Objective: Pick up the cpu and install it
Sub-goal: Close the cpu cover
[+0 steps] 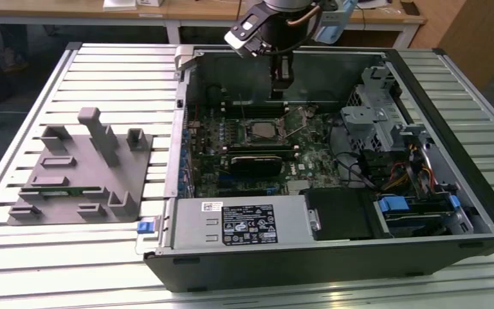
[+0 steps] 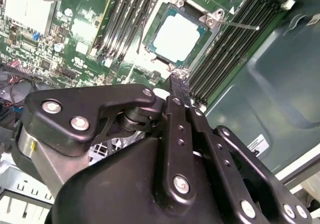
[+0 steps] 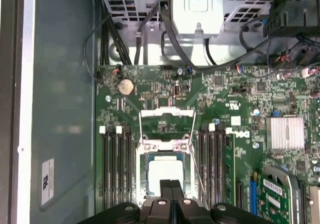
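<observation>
The cpu [image 1: 262, 132] is a small square chip with a pale silver top, lying flat in the motherboard socket inside the open computer case [image 1: 453, 244]. Both wrist views look down on the cpu [image 2: 177, 34] [image 3: 164, 173]. Its metal hold-down frame [image 3: 166, 116] is swung back and the thin lever [image 2: 240, 25] sticks out beside it. My gripper [image 1: 279, 95] hangs a little above the board, just off the far side of the socket. Its two black fingers [image 3: 167, 186] are pressed together with nothing between them.
Memory slots [image 3: 117, 169] flank the socket on both sides. A black ridged card [image 1: 251, 164] lies nearer than the socket, with a drive cage [image 1: 375, 103] and cables at the exterior view's right. A grey plastic tray [image 1: 84, 174] sits on the slatted table at the exterior view's left.
</observation>
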